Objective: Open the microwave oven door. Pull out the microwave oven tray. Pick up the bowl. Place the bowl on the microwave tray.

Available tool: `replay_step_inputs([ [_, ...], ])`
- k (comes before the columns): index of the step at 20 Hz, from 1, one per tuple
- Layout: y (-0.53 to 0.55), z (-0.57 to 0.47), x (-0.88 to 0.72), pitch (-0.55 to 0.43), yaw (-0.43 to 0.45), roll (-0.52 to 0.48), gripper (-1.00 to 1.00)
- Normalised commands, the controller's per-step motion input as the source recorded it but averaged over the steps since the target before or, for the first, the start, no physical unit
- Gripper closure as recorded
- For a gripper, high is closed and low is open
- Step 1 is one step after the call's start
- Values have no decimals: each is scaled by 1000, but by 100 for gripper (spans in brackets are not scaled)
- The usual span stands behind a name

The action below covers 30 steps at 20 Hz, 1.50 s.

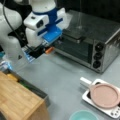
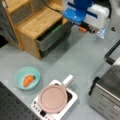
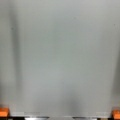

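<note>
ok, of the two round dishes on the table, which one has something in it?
The teal bowl, alone on the table with an orange carrot inside. The pink plate is bare and sits on the white base.

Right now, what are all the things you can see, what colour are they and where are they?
microwave oven: one, silver-grey, a front view's upper right.
microwave oven door: one, dark glass, on the oven's front.
knobs: three, black, stacked on the oven's right side.
bowl: one, light teal, a front view's lower left.
carrot: one, orange, inside the bowl.
plate: one, pink, on the white base.
white base: one, a front view's bottom middle.
wooden cabinet: one, light brown, a front view's upper left.
table: one, grey, under everything.
fingers: orange-tipped, above the table, left of the oven door, holding nothing.
</note>
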Motion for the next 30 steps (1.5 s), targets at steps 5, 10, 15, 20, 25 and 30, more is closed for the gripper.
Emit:
replay_step_inputs([
  [5,36,-8,-1,178,282,127,-100],
  [10,121,6,61,126,143,78,-100],
  [15,194,53,57,140,57,224,-100],
  [20,190,111,38,190,43,327,-100],
  [25,140,127,40,165,46,260,-100],
  [30,210,136,-35,159,52,297,-100],
])
